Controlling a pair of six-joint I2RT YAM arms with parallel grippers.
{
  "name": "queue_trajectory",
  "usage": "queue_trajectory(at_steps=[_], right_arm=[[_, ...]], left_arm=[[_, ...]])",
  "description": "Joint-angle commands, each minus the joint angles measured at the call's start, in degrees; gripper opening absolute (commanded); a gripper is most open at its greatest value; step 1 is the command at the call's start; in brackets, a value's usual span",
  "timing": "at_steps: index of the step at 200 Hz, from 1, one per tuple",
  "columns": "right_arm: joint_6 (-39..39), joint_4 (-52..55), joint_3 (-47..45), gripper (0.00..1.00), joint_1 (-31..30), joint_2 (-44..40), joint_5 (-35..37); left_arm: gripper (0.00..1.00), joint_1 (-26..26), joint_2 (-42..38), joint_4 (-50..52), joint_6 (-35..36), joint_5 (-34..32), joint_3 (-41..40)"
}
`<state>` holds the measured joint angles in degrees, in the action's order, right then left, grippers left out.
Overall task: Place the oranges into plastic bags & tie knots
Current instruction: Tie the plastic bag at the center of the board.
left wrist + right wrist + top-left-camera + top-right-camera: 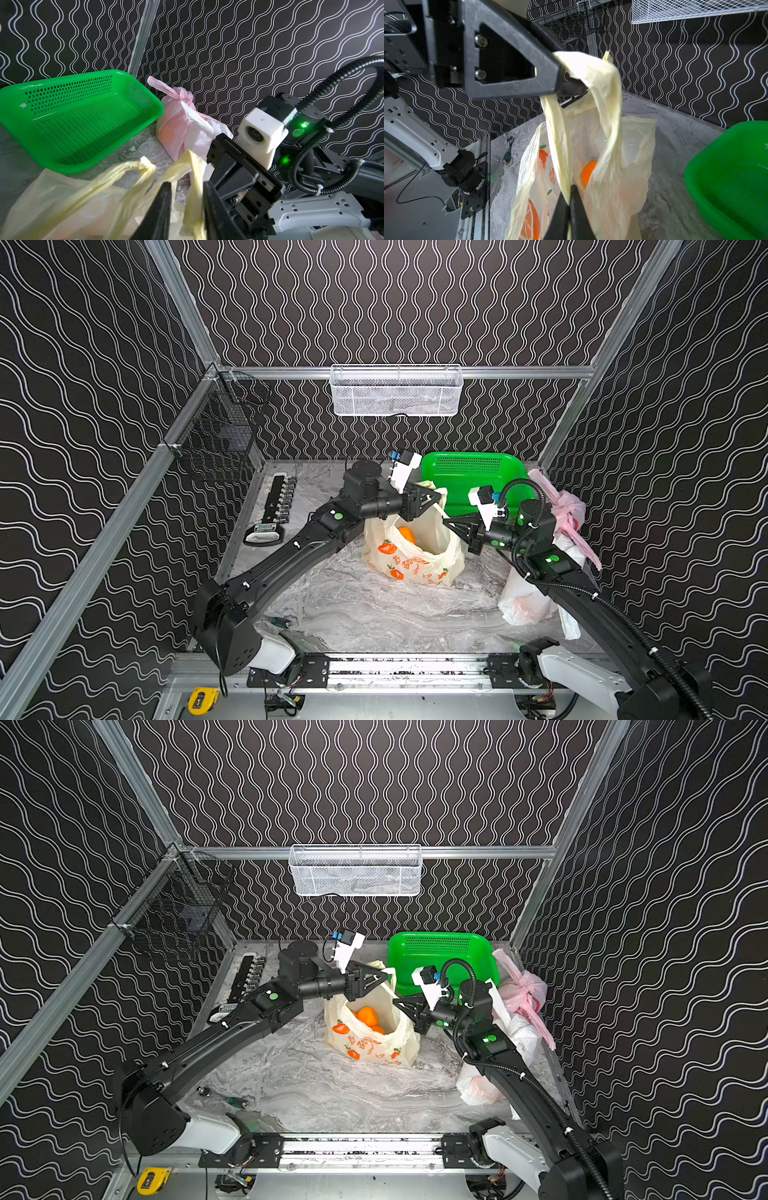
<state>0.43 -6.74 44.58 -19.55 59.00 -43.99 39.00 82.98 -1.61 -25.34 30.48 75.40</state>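
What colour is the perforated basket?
The basket is bright green, clearest in the left wrist view.

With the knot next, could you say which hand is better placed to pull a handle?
Probably the right hand: it is shut on the yellow bag's handle; the left hand stands open, handle loose between its jaws.

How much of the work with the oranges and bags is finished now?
Done: the pink bag is knotted shut and the green basket is empty. The white bag lies beside it, partly hidden; its knot I cannot confirm. In hand: oranges sit in the open pale yellow bag; the right gripper pinches a handle, the left gripper has its jaws around handle plastic too. Left: tying that knot.
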Motion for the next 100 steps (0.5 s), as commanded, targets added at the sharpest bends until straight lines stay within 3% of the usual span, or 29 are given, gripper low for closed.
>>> queue_trajectory(at_steps=[1, 31, 42, 62, 73, 87, 100], right_arm=[[-0.87, 0.26, 0.00, 0.00, -0.08, -0.14, 0.31], [-1.60, 2.12, 0.91, 0.00, -0.19, 0.10, 0.31], [-1.73, 3.61, 1.83, 0.00, -0.20, -0.15, 0.43], [-1.69, 7.58, 4.62, 0.57, -0.24, -2.00, 2.76], [-0.88, 9.08, 6.05, 0.81, -0.22, -3.55, 4.85], [1.36, 10.80, 7.90, 0.99, -0.22, -5.12, 8.61], [4.28, 12.79, 10.21, 1.00, -0.14, -5.42, 11.51]], left_arm=[[0.23, -0.12, -0.66, -1.89, -0.07, 2.38, -0.64], [0.01, -0.18, -2.61, -0.29, 2.27, 1.70, -1.83], [0.00, -0.16, -3.06, 0.41, 3.64, 1.99, -1.75], [0.00, -0.17, -3.41, 2.02, 6.88, 3.91, -1.88], [0.00, -0.24, -3.99, 2.93, 8.95, 4.69, -2.99], [0.00, -0.22, -5.29, 2.54, 11.15, 5.99, -5.50], [0.00, -0.22, -6.72, 1.48, 13.26, 6.94, -8.26]])
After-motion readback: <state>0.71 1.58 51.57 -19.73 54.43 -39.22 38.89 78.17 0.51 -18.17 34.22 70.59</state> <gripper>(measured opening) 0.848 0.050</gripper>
